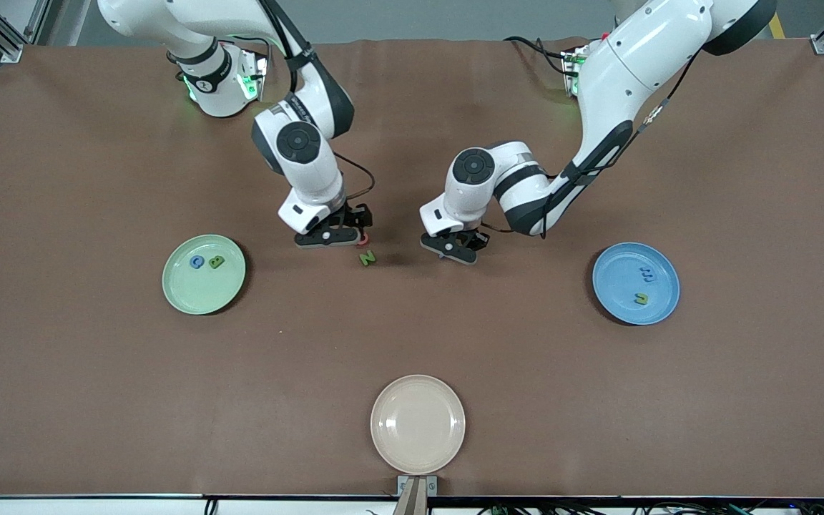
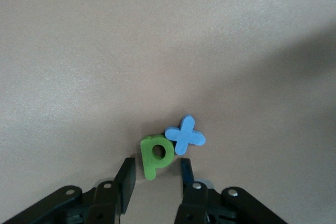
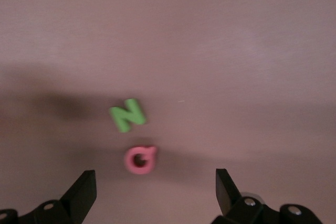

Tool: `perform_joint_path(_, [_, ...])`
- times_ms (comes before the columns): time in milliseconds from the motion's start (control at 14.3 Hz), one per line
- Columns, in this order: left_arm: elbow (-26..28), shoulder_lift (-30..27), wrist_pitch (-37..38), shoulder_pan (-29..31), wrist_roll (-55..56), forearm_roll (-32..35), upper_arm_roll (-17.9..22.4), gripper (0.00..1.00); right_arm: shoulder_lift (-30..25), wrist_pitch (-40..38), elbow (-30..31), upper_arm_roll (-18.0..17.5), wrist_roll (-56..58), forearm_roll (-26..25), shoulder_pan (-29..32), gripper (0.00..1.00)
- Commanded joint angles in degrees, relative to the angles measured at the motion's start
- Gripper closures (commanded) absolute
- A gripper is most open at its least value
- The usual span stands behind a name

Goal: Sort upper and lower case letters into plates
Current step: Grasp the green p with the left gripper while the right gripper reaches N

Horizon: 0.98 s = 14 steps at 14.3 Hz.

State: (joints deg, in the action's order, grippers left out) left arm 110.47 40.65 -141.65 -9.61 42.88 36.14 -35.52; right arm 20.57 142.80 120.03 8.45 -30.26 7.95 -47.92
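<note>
Two foam letters lie on the brown table cover [image 3: 236, 51] beneath the right gripper [image 3: 156, 192]: a green N [image 3: 127, 114] and, just beside it, a pink G [image 3: 140, 160] (the pair close together, apparently not touching). The gripper's two black fingers [image 3: 83, 192] stand wide apart with nothing between them, and the G lies closer to them than the N does.

Even overhead light falls on the brown table [image 1: 412, 336], with soft dark shadows pooled under both arms. A pale sheen sits beside the cream plate [image 1: 418, 424]. The right wrist view is fairly sharp; the green N [image 3: 127, 114] has clear edges.
</note>
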Motion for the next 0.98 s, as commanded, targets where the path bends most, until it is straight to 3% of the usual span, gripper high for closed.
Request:
perform_joint_path(0, [-1.4,1.8,-0.1,-0.4,0.3,2.9,0.2,0.59,5.9,-0.1,-6.5,0.3,-0.5,4.8,-2.7,0.00])
perform_joint_path(279, [-2.0,2.1,-0.1,-0.3,0.4,3.3,0.2,0.67,11.5,-0.1,-12.1,0.3,-0.5,5.2,-3.4,0.00])
perform_joint_path(908, [-2.6,2.1,-0.1,0.1,0.3,3.4,0.2,0.86,14.4,0.5,-11.8,0.5,4.9,4.4,-3.2,0.10])
